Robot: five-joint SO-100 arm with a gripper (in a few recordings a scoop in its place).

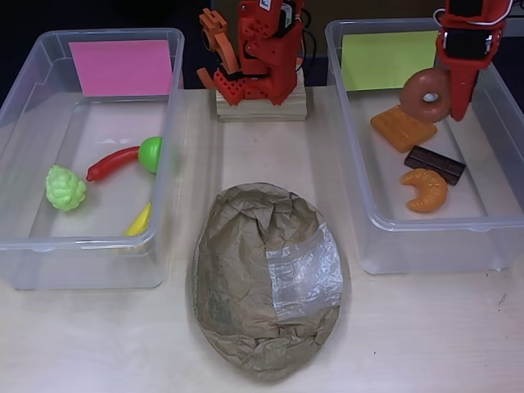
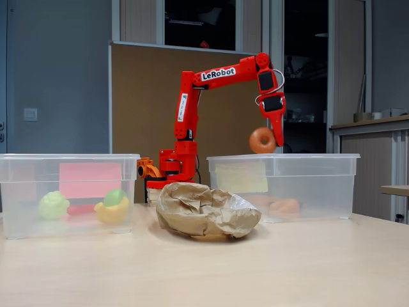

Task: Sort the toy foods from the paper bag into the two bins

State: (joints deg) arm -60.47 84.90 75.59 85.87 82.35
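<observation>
My gripper (image 1: pixel 449 100) hangs over the back of the right bin (image 1: pixel 442 223), the one with the yellow-green label, and is shut on the brown donut (image 1: pixel 426 94). In the fixed view the donut (image 2: pixel 262 140) is held just above that bin's rim (image 2: pixel 281 157). Below it lie the orange waffle (image 1: pixel 401 127), chocolate bar (image 1: pixel 435 164) and croissant (image 1: pixel 426 188). The left bin (image 1: pixel 82 242), with the pink label, holds the grapes (image 1: pixel 65 187), chili (image 1: pixel 113 162), green apple (image 1: pixel 151 153) and banana (image 1: pixel 139 221). The crumpled paper bag (image 1: pixel 266 278) lies between the bins.
The arm's red base (image 1: pixel 260 49) stands on a wooden block (image 1: pixel 260 105) at the back, between the two bins. Bare tabletop (image 1: pixel 98 344) runs along the front, in front of the bag and the bins.
</observation>
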